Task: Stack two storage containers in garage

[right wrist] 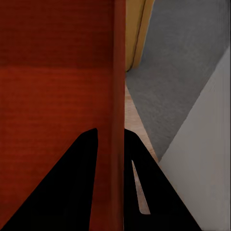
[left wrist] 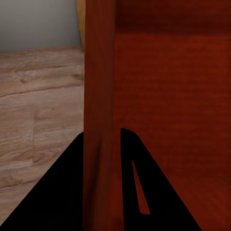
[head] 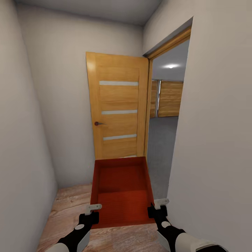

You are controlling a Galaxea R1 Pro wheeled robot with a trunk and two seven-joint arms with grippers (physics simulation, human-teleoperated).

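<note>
Head view shows one storage container carried off the floor before an open door, beside the doorway to the garage. The left gripper and right gripper each pinch a side wall between their fingers. It looks rigid, light and smooth-walled; thin-wall grips may slip. Its opening faces up, and its long axis seems to point ahead.

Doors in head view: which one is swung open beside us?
The near orange door with three pale stripes and a handle, just beyond the bin. The far wood panels lie through the doorway, across grey floor.
</note>
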